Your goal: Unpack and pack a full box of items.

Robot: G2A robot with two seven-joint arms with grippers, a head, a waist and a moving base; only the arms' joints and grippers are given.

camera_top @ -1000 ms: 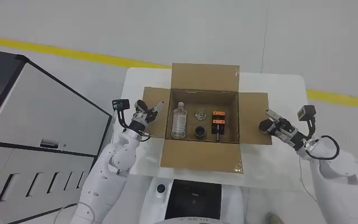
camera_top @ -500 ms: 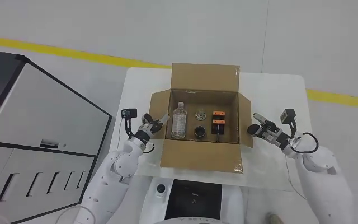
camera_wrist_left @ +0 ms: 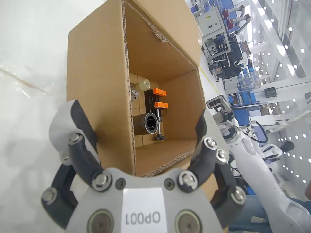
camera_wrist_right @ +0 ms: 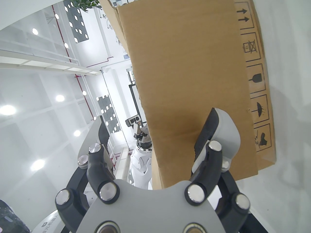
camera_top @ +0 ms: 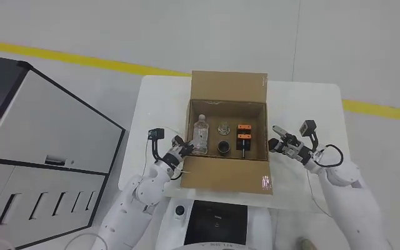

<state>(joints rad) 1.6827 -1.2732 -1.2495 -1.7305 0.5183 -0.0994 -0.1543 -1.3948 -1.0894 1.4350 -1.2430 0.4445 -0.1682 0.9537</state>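
Note:
An open cardboard box (camera_top: 226,174) stands mid-table, its back flap (camera_top: 229,84) lying outward and both side flaps folded down against its outer sides. Inside are a clear bottle (camera_top: 200,134), a black cylinder (camera_top: 223,147) (camera_wrist_left: 145,123), an orange-and-black clamp (camera_top: 244,137) (camera_wrist_left: 158,98) and a small metal part (camera_top: 223,129). My left gripper (camera_top: 181,149) (camera_wrist_left: 138,115) is open, one finger on each side of the left flap (camera_wrist_left: 97,78). My right gripper (camera_top: 279,141) (camera_wrist_right: 158,120) is open too, straddling the edge of the right flap (camera_wrist_right: 189,61).
The white table (camera_top: 156,106) has bare room to the left and right of the box. A grey cabinet (camera_top: 50,125) stands beside the table's left edge. Clear plastic film (camera_wrist_left: 21,83) lies on the table near the left flap.
Both grippers have moved inward to the box. The two side flaps, lying flat a second ago, now hang down against the box's sides.

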